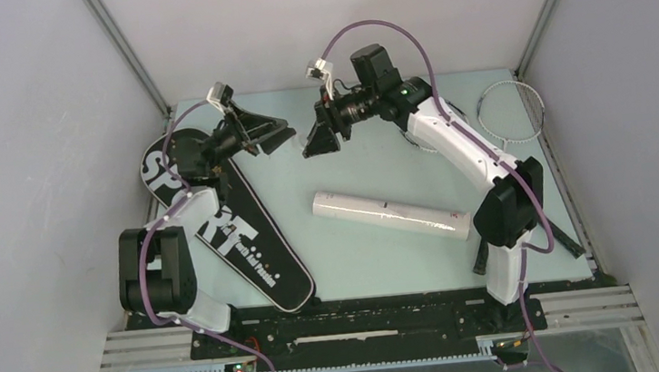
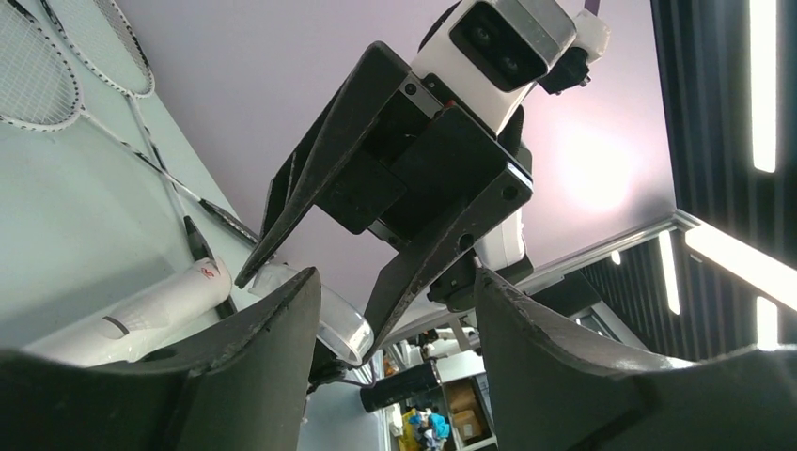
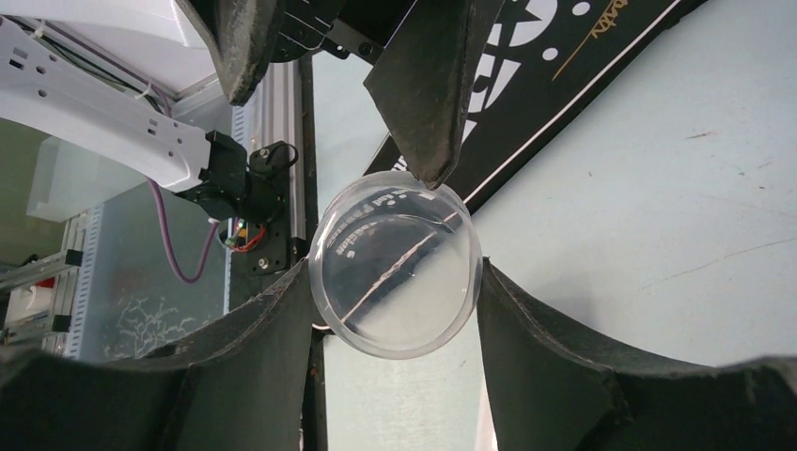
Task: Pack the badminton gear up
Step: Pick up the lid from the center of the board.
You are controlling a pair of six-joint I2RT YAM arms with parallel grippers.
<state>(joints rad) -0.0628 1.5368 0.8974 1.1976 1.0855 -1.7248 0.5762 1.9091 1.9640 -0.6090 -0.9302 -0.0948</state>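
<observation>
Tube cap (image 3: 395, 282), clear plastic, is pinched between my right gripper's (image 3: 395, 274) jaws. The left gripper (image 2: 395, 282) gapes wide, facing it. Down on the table (image 1: 379, 268) I count one white tube (image 1: 392, 214), one black bag (image 1: 253, 239) and two racquets (image 2: 38, 80).

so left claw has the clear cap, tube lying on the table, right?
No, the right claw has the clear cap, pinched between its fingers in the right wrist view; the left claw is open, empty. The tube does lie on the table.

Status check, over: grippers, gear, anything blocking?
Right gripper shut on clear cap. Left gripper open, facing it. White tube lying flat, unobstructed.
</observation>
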